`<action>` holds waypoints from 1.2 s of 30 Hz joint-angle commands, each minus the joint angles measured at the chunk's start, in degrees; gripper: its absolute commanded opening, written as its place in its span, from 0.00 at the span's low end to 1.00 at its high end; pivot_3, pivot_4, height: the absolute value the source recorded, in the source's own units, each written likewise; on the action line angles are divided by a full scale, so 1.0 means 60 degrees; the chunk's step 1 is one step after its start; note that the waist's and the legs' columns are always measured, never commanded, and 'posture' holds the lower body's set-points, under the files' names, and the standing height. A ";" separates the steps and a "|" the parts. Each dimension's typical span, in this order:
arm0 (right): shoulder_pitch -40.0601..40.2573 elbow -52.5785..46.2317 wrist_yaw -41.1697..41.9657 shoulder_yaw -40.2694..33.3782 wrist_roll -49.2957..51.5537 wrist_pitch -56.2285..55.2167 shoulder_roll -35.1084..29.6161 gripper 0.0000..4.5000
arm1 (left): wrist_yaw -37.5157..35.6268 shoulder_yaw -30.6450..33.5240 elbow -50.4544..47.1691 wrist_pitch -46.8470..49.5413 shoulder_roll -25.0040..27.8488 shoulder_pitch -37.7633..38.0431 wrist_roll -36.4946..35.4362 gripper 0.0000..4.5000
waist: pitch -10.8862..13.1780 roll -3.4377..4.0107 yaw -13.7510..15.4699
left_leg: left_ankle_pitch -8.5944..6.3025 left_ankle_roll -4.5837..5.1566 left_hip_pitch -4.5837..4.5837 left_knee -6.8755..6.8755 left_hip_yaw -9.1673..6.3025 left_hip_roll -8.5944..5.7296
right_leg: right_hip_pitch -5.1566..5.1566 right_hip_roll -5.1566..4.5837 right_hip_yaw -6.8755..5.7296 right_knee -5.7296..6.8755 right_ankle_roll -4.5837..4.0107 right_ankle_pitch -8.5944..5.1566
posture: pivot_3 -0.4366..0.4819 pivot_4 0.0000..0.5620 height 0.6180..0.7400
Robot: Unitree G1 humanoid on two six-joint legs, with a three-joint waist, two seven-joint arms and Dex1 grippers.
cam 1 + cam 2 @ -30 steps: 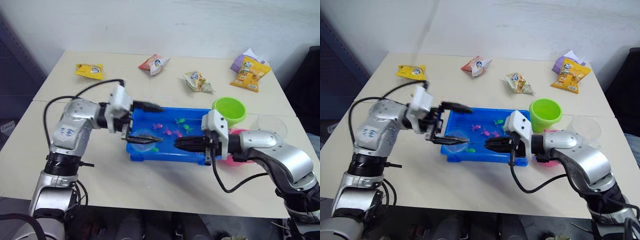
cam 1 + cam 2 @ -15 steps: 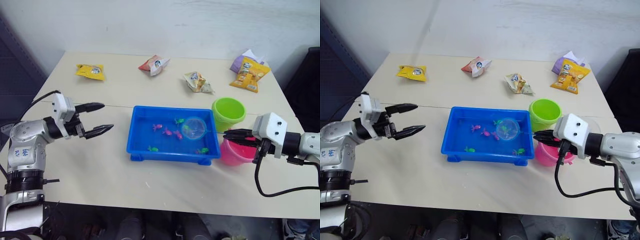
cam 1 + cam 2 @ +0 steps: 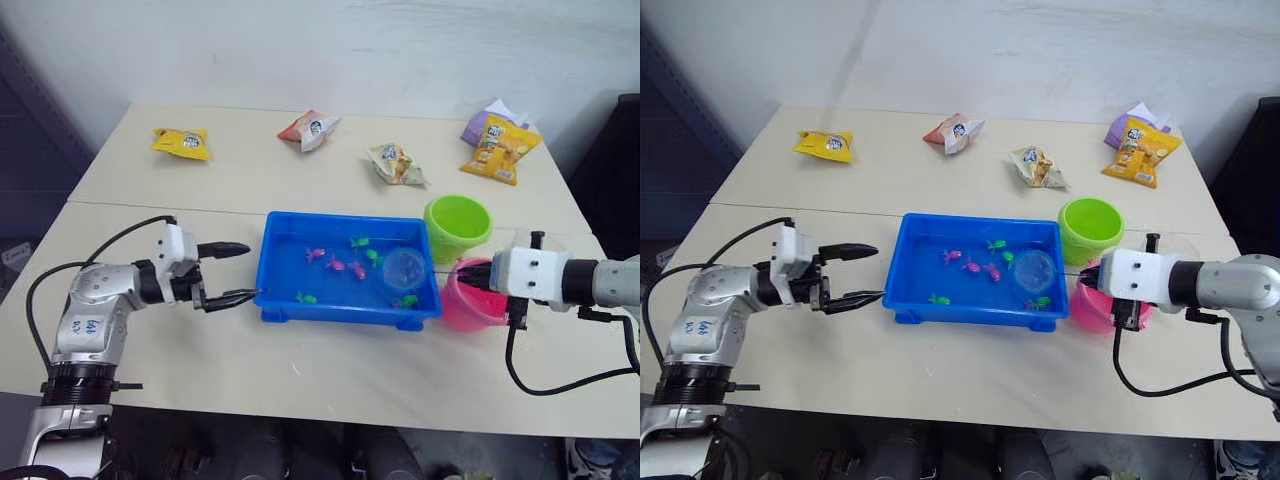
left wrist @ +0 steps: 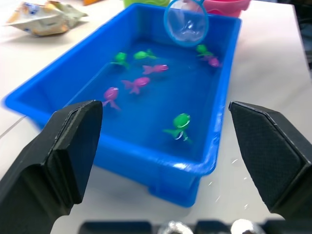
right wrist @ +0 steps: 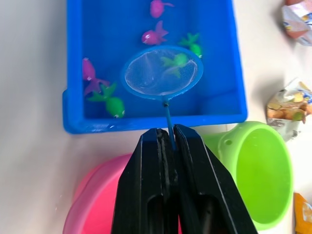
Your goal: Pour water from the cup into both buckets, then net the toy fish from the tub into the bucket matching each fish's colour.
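Note:
The blue tub [image 3: 340,312] sits mid-table with water and several small pink fish [image 4: 139,84] and green fish [image 4: 179,126] in it. My right gripper [image 5: 168,134] is shut on the net's thin handle above the pink bucket [image 3: 462,312]. The net [image 3: 403,266] hangs over the tub's right end, and a green fish [image 5: 174,60] shows through its mesh. The green bucket [image 3: 458,222] stands behind the pink one. The clear cup [image 3: 1180,245] is partly hidden behind my right wrist. My left gripper [image 3: 252,270] is open and empty, just left of the tub's wall.
Snack bags lie along the table's back: yellow [image 3: 180,141], red-white [image 3: 308,127], pale [image 3: 396,163], orange [image 3: 500,147] and purple [image 3: 487,115]. A black cable loops off each wrist. Bare tabletop stretches in front of the tub.
Both arms have pulled out from over the tub. My left gripper then swung back close to the tub's left wall. The net hoop has shifted toward the tub's front right.

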 commanded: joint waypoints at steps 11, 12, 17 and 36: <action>-0.2948 0.0755 0.1745 0.2103 -0.1586 -0.0298 -0.0420 0.00 | 0.0324 -0.0530 -0.0263 -0.0278 -0.0807 -0.0436 0.0018 0.99 | 0.0001 0.0002 0.0040 | 0.0000 -0.0002 -0.0004 0.0010 0.0000 0.0002 | -0.0001 0.0000 -0.0002 -0.0005 0.0000 0.0000 | 0.48 0.27 0.98; -0.3072 0.0761 0.1893 0.2218 -0.1714 -0.0276 -0.0472 0.00 | 0.0330 -0.0553 -0.0281 -0.0288 -0.0829 -0.0418 0.0027 0.99 | 0.0001 0.0002 0.0039 | 0.0000 -0.0003 -0.0004 0.0010 -0.0001 0.0002 | -0.0001 0.0000 -0.0002 -0.0005 0.0000 0.0000 | 0.48 0.27 0.98; -0.3463 0.0639 0.2539 0.2655 -0.2134 -0.0133 -0.0580 0.00 | 0.0375 -0.0585 -0.0199 -0.0345 -0.0860 -0.0488 0.0006 0.99 | 0.0002 0.0002 0.0035 | 0.0000 -0.0003 -0.0004 0.0019 -0.0002 0.0002 | -0.0001 0.0000 -0.0002 0.0001 0.0000 0.0000 | 0.48 0.27 0.98; -0.4010 0.0278 0.2927 0.3080 -0.2184 0.2520 0.0641 0.00 | 0.0245 -0.0715 0.0470 -0.0644 -0.0931 -0.1233 0.0089 0.99 | 0.0002 0.0002 0.0137 | -0.0004 -0.0006 -0.0009 0.0032 -0.0004 -0.0001 | 0.0001 -0.0001 -0.0008 0.0002 0.0000 0.0000 | 0.48 0.27 0.98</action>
